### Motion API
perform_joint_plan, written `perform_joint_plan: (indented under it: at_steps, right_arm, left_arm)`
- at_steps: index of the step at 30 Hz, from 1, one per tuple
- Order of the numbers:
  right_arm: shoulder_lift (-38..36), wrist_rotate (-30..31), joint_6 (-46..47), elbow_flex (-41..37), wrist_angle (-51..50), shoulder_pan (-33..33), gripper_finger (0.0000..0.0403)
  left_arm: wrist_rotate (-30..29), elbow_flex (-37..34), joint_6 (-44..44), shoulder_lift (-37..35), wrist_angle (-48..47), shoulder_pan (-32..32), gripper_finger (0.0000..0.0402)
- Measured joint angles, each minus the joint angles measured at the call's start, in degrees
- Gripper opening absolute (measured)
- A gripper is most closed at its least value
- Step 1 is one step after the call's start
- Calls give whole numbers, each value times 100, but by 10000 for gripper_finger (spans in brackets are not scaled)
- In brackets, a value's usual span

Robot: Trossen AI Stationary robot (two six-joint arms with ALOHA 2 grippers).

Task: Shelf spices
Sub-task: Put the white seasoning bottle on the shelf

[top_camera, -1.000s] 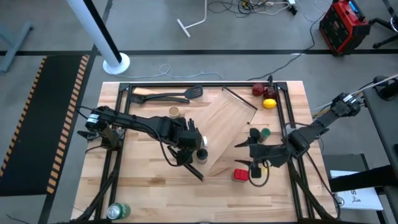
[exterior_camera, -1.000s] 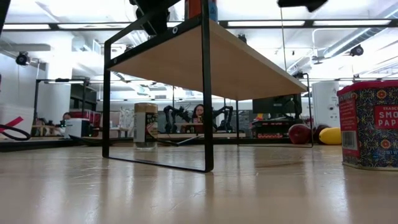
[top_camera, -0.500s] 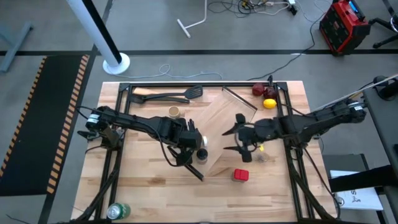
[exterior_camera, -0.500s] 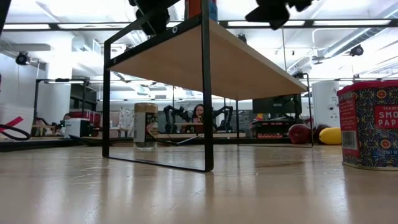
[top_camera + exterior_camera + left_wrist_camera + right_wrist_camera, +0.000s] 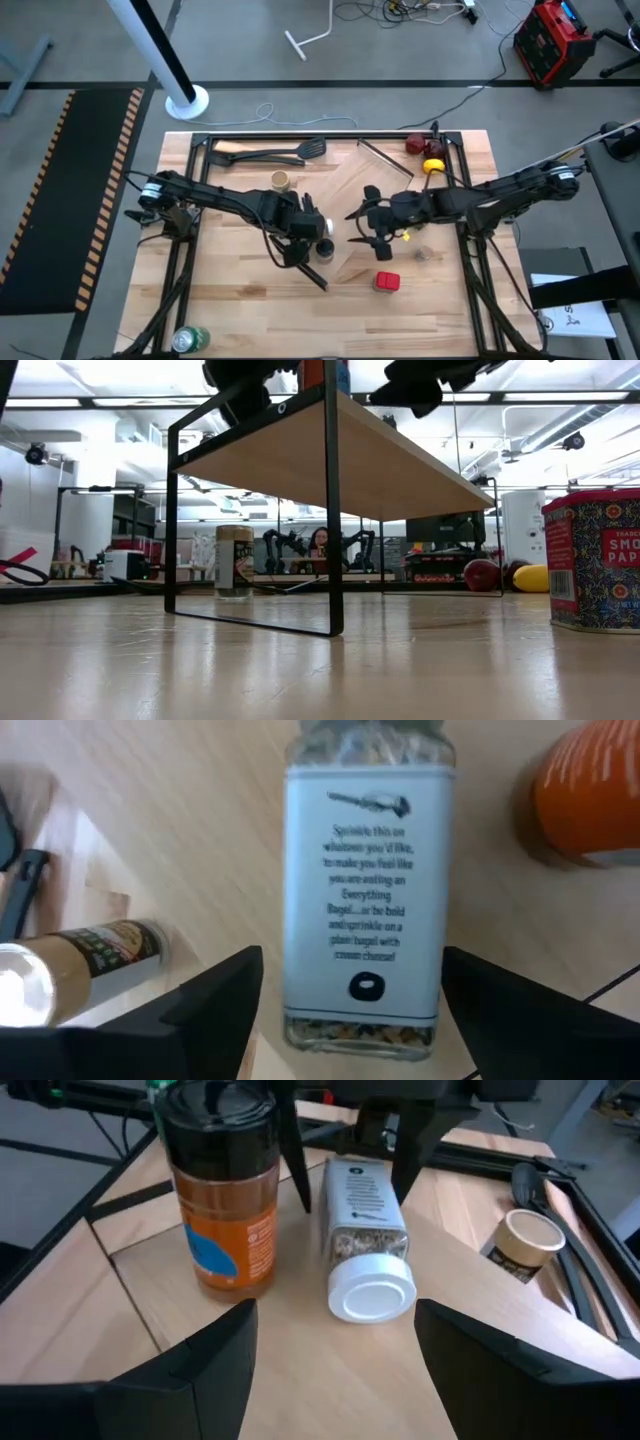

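Observation:
The shelf (image 5: 372, 188) is a pale board on black bar legs (image 5: 333, 510). On it are a white-capped jar (image 5: 365, 1230) on its side and an upright black-capped jar (image 5: 224, 1200) with orange contents. My left gripper (image 5: 350, 960) is open, one finger on each side of the white-capped jar (image 5: 365, 890). My right gripper (image 5: 356, 228) hovers open over the shelf, a little to the right of the two jars. A tan-lidded jar stands on the table beyond the shelf. A red square tin (image 5: 387, 281) stands on the table at the near side.
Black spatulas (image 5: 272, 154) lie at the far left. A yellow lemon (image 5: 432, 166) and dark red fruit (image 5: 415, 144) sit at the far right. A green can (image 5: 190, 340) lies at the near left corner. A black tube frame (image 5: 300, 137) rings the table.
My right gripper has gone from beside the red tin up and toward the table's left and far side, and now hangs over the shelf near the two jars. It has stayed open. The tin has kept its place.

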Motion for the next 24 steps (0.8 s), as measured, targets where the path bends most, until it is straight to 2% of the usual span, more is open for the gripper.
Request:
perform_joint_plan:
  at_steps: [6, 13, 24]
  right_arm:
    - [5, -51, 40, 2, 98, -14, 244]
    - [7, -199, 50, -11, 143, -180, 231]
    - [7, -522, 53, -13, 290, -322, 234]
  left_arm:
    - [-7, -34, -48, 1, 235, 2, 251]
    - [-19, -34, -166, 0, 301, 0, 182]
    - [-194, -24, -245, -30, 248, -1, 182]
